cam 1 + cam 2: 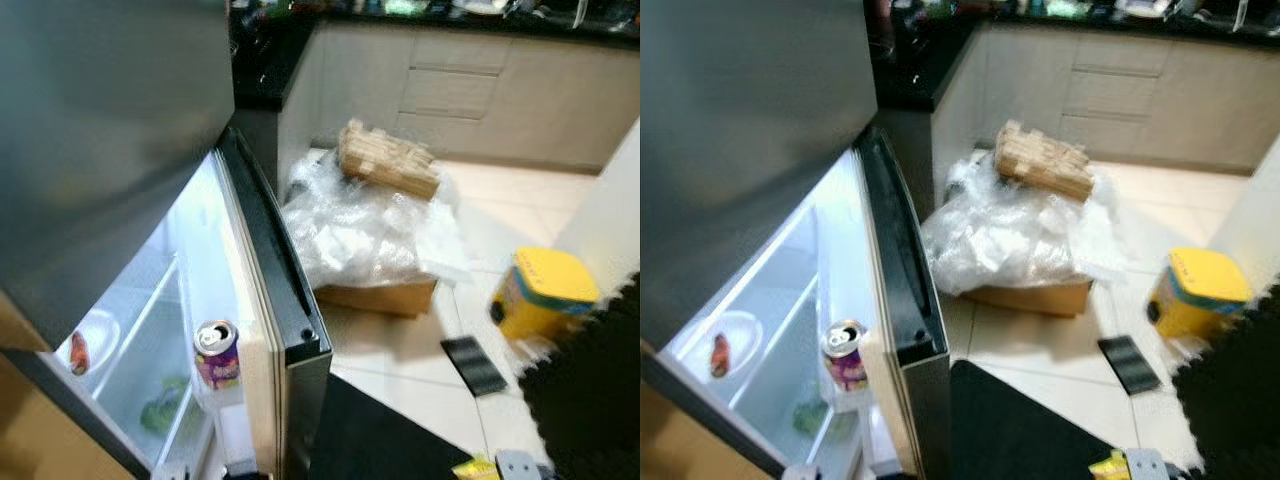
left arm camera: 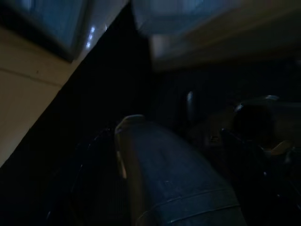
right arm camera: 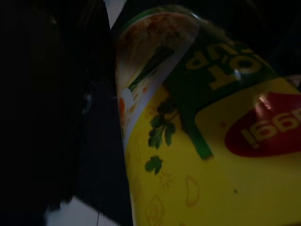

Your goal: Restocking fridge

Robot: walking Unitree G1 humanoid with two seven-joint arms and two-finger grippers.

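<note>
Here, an open fridge [image 1: 130,330] is seen from above, and it is taken as the landmark. Its door [image 1: 275,290] stands open on the right side of the lit inside. In the door shelf a purple drink can [image 1: 216,353] stands upright, with its top already opened. Inside the fridge, on a glass shelf, a white plate [image 1: 95,335] is placed with a small red piece of food [image 1: 79,353] on it. Below that shelf something green [image 1: 160,410] is seen, maybe vegetables, but the view is too blurred to be sure.

To the right of the fridge door, on the tiled floor [image 1: 520,215], a cardboard box [image 1: 385,293] is covered with clear plastic wrap [image 1: 370,225], and a brown bundle [image 1: 390,158] lies on top of the wrap. Further right of the fridge, a yellow container [image 1: 545,290] stands on the floor, and a small dark flat object [image 1: 474,364] lies between it and the box. A dark mat [image 1: 1020,430] is laid just beside the bottom of the door.

In the right wrist view a yellow cup of noodles [image 3: 211,141] with a green band is very near the camera. It cannot be told whether the right gripper is closed around it. The left wrist view is very dark, and the state of the left gripper cannot be told.
</note>
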